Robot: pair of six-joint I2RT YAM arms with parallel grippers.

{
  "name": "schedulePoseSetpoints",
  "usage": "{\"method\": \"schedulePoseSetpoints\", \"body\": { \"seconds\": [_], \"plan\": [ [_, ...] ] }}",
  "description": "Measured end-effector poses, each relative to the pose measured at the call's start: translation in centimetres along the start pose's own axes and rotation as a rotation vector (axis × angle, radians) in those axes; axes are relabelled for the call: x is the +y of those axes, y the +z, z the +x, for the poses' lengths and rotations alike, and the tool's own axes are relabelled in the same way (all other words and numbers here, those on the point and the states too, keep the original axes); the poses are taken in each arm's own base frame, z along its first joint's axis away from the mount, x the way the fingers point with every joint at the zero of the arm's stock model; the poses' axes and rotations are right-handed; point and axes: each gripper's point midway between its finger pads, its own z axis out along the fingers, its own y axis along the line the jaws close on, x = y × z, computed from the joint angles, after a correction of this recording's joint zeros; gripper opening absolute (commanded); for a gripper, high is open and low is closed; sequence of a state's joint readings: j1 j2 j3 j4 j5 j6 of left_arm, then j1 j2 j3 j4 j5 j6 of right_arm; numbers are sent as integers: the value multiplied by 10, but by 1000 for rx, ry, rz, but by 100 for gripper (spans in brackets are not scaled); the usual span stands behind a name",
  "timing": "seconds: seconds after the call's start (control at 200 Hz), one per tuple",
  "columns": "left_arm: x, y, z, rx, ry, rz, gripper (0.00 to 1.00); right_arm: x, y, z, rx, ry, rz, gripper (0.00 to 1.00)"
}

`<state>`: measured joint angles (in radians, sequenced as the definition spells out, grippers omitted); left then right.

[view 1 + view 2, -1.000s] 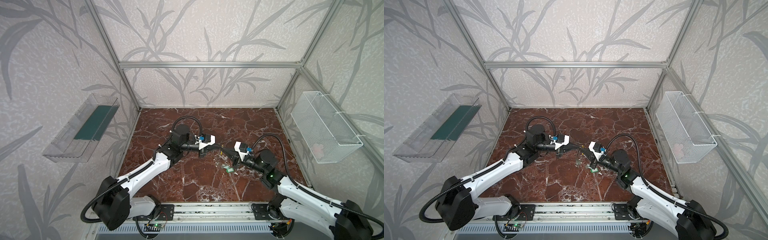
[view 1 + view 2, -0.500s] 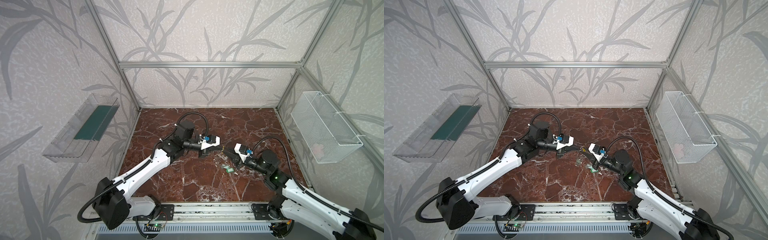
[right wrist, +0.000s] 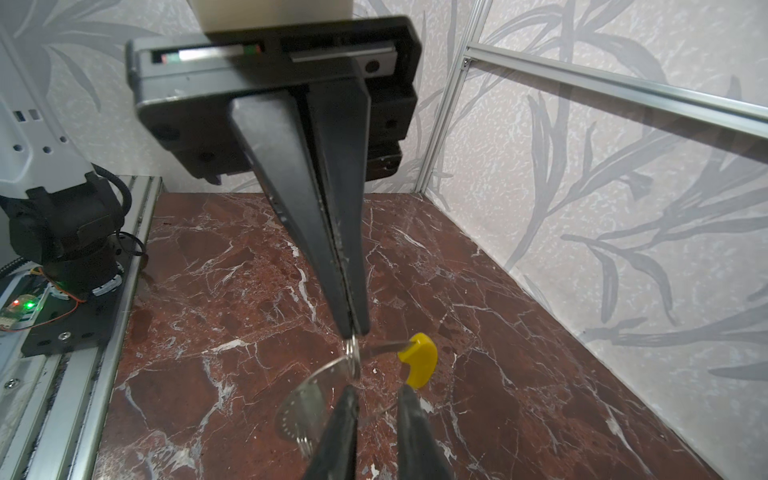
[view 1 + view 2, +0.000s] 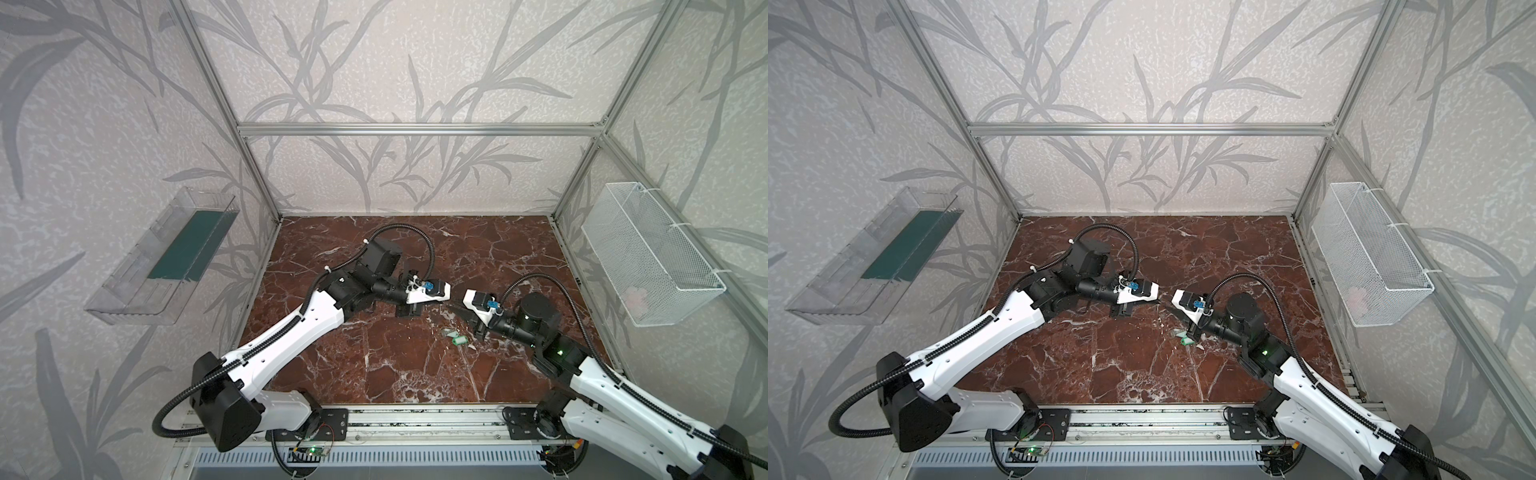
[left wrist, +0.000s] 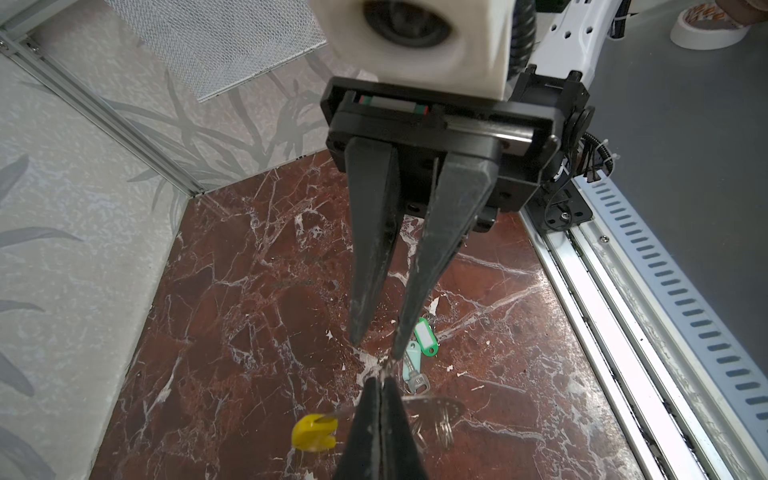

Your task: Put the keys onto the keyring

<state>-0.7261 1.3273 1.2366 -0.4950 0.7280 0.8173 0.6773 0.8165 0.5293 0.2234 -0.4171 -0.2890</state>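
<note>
Left end effector [image 5: 380, 384]: fingers together, clamped on the keyring [image 3: 307, 399]. The hoop hangs from its tip, with the yellow segment [image 3: 417, 359] to one side.

Right end effector [image 3: 378, 390]: fingers apart, gripping nothing, tip to tip with the left one and just beside the hoop.

Keys [image 5: 424, 336]: both lie side by side on the counter [image 4: 374, 365], right of its middle and nearer its front edge. They are close to the right end effector, and neither end effector holds them.

Everything is carried by a red-brown marbled tabletop [image 4: 386, 365]; on it two tagged keys [image 5: 424, 336] are laid just beside each other, right of centre.
</note>
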Motion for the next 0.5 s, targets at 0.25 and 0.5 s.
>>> {"method": "schedulePoseSetpoints", "body": {
  "seconds": [0.25, 0.5],
  "plan": [
    [-4, 3, 3, 35, 11, 6, 0, 5, 4, 4, 5, 15, -37, 16],
    [-3, 3, -1, 36, 22, 4, 0, 7, 6, 2, -6, 20, -52, 10]
  ]
}}
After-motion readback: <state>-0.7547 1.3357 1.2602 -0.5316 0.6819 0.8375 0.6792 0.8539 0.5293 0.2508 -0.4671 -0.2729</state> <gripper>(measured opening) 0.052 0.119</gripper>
